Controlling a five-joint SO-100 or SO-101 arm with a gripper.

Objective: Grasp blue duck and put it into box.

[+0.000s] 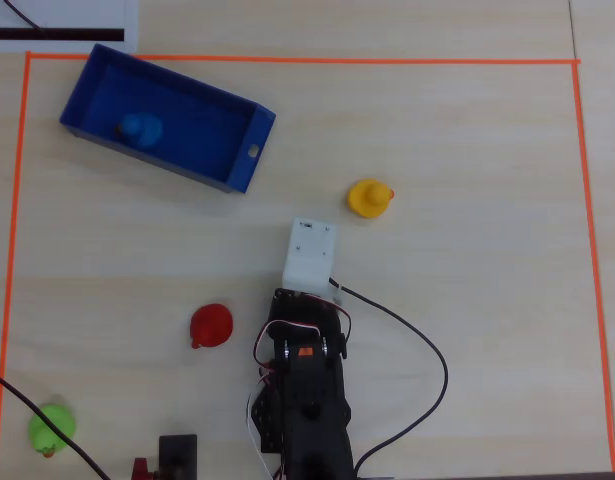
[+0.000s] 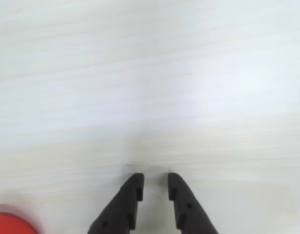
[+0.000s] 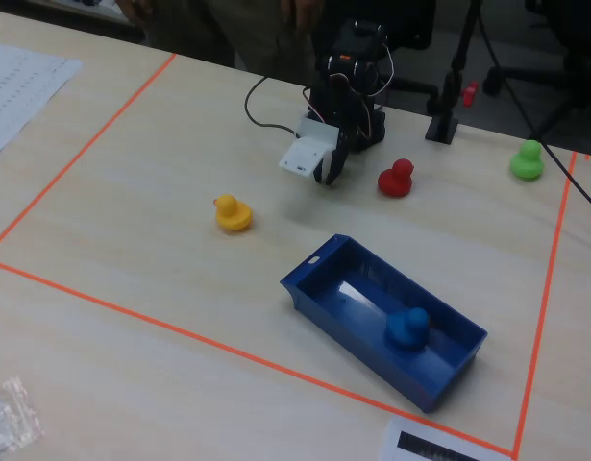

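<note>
Nearest the wrist camera, the two dark fingers of the tool (image 2: 154, 181) rise from the bottom edge with a narrow empty gap between them: the jaws stand slightly parted and hold nothing, over bare pale tabletop (image 2: 150, 87). A sliver of the red duck (image 2: 10, 224) shows at the lower left corner of that view, cut off by the frame. In the overhead view the blue duck (image 1: 141, 128) lies inside the box (image 1: 242, 168), toward the end away from the arm, and the fixed view agrees, showing it resting on the box floor near the far right end. By that evidence the task looks essentially complete: the duck is in the box and the tool is clear of it, well apart from the box and close to the arm's base. What may be left is only for the arm to settle at rest. The yellow duck (image 1: 369, 197) sits on the tabletop to the right of the box in the overhead view, and the green duck (image 1: 51, 428) sits near the lower left corner of the orange tape border (image 1: 287, 60). In the overhead view the white wrist housing hides the fingertips, and the blue duck blends into the blue box, so which way it faces is hard to tell.
</note>
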